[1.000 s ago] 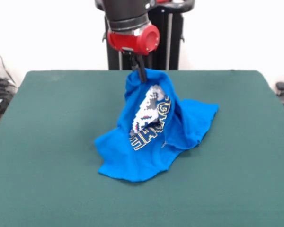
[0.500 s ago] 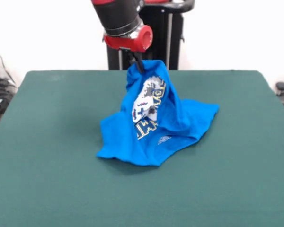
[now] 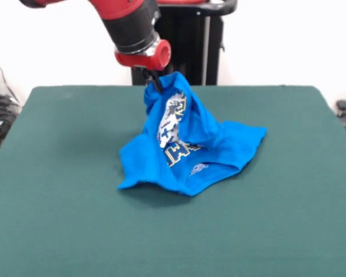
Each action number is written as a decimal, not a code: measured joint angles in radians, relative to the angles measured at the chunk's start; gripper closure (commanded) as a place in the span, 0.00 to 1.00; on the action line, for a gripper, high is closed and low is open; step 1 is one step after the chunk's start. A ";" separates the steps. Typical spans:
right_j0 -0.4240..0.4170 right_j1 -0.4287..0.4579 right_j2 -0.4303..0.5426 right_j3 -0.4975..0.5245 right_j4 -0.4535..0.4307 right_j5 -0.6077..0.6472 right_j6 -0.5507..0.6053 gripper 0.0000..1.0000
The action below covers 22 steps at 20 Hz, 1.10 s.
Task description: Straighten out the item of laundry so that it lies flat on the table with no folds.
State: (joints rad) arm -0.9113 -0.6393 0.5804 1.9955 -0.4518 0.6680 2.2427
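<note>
So my tool (image 3: 156, 84) is pinched tight on the top of the blue T-shirt (image 3: 187, 144), holding that bit up in a peak while the rest slumps in a crumpled heap on the green table (image 3: 57, 219), roughly mid-table and a bit toward my pedestal's side. The pixel controller print and yellow lettering face the camera on the raised part, all creased, and one edge trails out to the picture's right.

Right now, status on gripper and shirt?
Gripper shut on T-shirt, lifting one end. Rest bunched and folded on the table. Nothing in the way.
</note>
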 measured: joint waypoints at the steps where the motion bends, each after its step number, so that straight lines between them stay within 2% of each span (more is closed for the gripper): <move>1: -0.012 0.029 0.001 0.000 -0.037 0.000 0.000 1.00; 7: -0.036 0.095 0.027 0.000 -0.117 0.000 0.000 1.00; 13: -0.062 0.095 0.070 0.000 -0.152 0.001 0.000 1.00; 14: -0.072 0.077 0.088 0.000 -0.163 0.001 0.000 0.00; 22: -0.066 0.021 0.103 -0.001 -0.194 0.001 0.000 0.00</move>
State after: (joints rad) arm -0.9772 -0.6181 0.6831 1.9944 -0.6460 0.6687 2.2427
